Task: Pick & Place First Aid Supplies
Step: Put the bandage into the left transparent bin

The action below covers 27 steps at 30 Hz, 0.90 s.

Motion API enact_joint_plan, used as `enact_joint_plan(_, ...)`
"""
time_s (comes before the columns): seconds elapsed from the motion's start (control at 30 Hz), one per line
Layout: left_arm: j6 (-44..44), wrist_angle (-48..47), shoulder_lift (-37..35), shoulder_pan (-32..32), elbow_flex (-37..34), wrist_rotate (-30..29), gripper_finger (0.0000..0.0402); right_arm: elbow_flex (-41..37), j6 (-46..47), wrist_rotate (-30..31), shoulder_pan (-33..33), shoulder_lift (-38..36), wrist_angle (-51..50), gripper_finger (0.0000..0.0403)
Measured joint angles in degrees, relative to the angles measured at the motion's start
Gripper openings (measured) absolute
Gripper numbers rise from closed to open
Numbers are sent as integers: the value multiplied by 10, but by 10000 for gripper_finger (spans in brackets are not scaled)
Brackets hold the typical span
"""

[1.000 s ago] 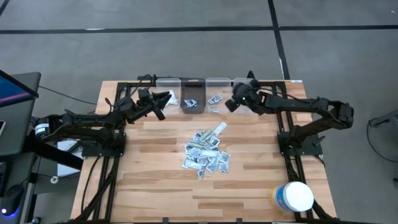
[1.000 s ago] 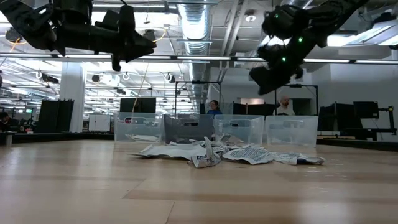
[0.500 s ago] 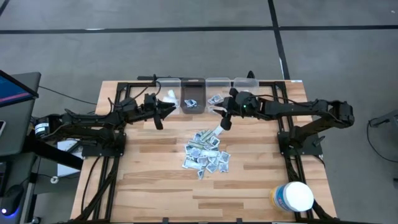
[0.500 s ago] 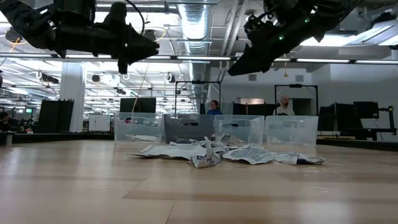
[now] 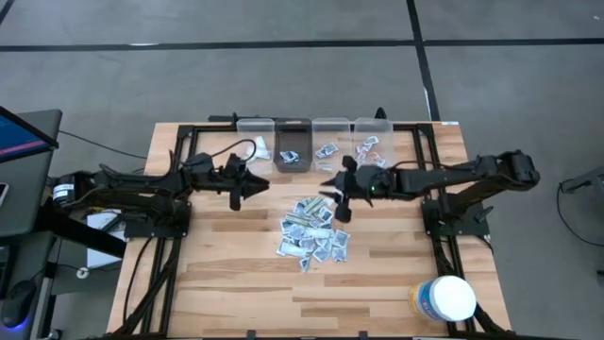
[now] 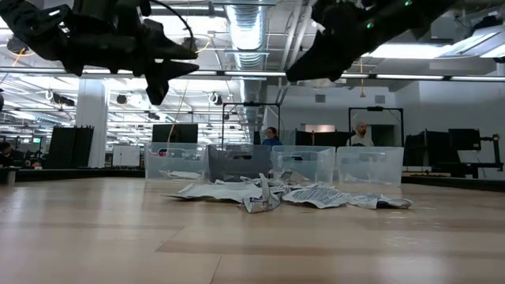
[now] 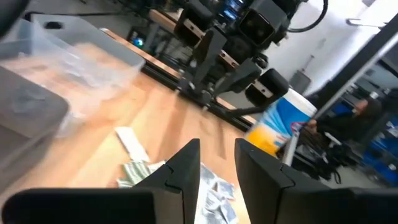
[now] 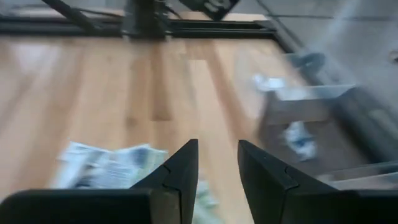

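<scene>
High view: first aid supplies (image 5: 314,233), a loose heap of small flat packets at table (image 5: 236,274) centre; print too small to read. One longer pale strip lies at the heap's far edge, its upper part covered by the right gripper (image 5: 338,189), long axis slanting toward the bins (image 5: 312,142). More packets lie in the bins along the far edge. Left gripper (image 5: 257,182) reaches inward from the left, level, above bare wood near the heap. Right arm stretches from the right. White tub (image 5: 445,298) at the near right corner.

Low view: heap (image 6: 284,193) flat on the wood before the clear bins (image 6: 268,164); both grippers cut off by the frame's top.

Left wrist view: fingers (image 7: 180,171) parted, nothing between them; strip (image 7: 130,142) lies beyond.

Right wrist view: blurred; fingers (image 8: 180,168) parted, empty, above packets (image 8: 109,165).
</scene>
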Motion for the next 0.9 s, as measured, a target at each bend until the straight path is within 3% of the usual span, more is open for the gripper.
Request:
enact_joint_plan(0.13,0,0,0,-28,0,0,100,0,79,3,52,0,-1,107)
enact_joint_plan(0.3,-19,2,0,-74,0,-2,100,-1,156,54,107,25,-7,107)
enact_joint_plan(0.5,-21,1,0,-143,0,-6,100,0,254,60,170,92,34,107)
enact_joint_plan(0.7,-15,1,2,-204,0,-77,100,18,276,62,220,177,73,107)
enact_joint_plan(0.9,-39,2,22,-253,0,-148,100,57,268,64,226,243,70,107)
